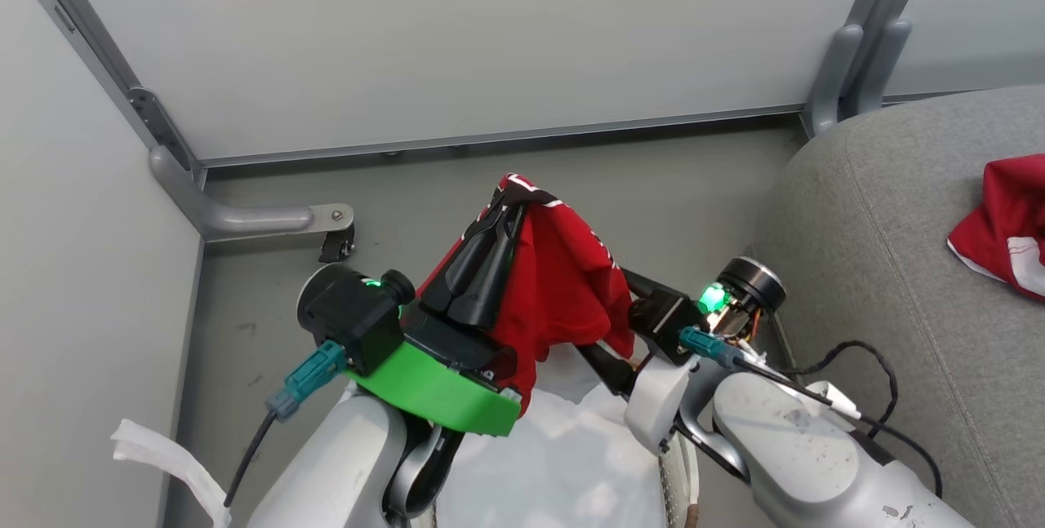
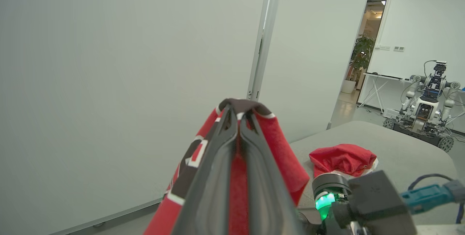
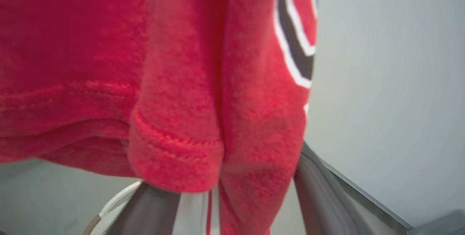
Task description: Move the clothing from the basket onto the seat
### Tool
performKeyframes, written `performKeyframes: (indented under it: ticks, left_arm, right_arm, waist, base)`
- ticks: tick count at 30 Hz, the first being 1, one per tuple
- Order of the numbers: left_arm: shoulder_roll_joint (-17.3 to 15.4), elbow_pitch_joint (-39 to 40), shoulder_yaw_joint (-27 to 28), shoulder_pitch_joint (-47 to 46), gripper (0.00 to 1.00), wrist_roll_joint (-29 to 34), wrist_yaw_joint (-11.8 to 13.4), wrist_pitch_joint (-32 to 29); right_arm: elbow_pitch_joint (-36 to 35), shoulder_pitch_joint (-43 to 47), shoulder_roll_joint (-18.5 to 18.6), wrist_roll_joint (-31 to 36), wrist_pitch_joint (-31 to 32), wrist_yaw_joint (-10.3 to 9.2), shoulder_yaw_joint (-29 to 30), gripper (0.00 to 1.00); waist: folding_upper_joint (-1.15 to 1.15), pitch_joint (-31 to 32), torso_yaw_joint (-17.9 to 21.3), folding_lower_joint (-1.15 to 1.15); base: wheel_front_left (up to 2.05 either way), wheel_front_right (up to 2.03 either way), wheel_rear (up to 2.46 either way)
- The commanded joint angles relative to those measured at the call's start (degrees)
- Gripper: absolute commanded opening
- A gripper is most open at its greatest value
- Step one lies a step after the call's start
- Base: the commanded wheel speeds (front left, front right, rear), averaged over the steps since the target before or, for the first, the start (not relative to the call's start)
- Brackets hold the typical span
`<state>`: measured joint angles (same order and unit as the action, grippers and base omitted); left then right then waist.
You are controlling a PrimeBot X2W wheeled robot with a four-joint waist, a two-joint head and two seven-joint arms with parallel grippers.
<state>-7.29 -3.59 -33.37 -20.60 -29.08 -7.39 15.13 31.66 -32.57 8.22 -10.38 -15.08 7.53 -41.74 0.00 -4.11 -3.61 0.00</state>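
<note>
Jersey pinched by left gripper, number illegible, right gripper seemingly open.

seat: near part bare, open from above
seat far end: red garment lies on it
ahead: wall panels close it off, floor strip at their foot bare
left corner: post foot juts onto the floor
between arms: jersey hangs from clamped left gripper, above the white liner
</note>
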Motion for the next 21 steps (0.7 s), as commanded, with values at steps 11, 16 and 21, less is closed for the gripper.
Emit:
performKeyframes:
  ticks: [11,16,21]
  left_arm:
    - [-0.31,-0.31,-0.55,-1.35,0.0,-0.88,-0.18,0.02]
    - [-0.25,-0.52,-0.2,-0.69,0.0,-0.51,-0.18,0.02]
    - [-0.17,-0.72,0.03,-0.15,0.0,-0.25,-0.18,0.02]
  right_arm:
    - [2.35,4.05,-2.59,-4.42,-0.12,-0.08,0.17,0.0]
    - [1.13,5.23,-2.45,-4.53,-0.12,-0.08,0.74,0.0]
    - [-0.13,5.87,-2.62,-4.15,-0.12,-0.08,2.18,0.0]
  waist:
    - [0.0,-0.68,-0.89,0.0]
    - [0.0,-0.53,-0.39,0.0]
    - [0.0,-0.5,0.41,0.0]
  base:
    - [0.0,0.0,0.0]
    - [0.0,0.0,0.0]
    - [0.0,0.0,0.0]
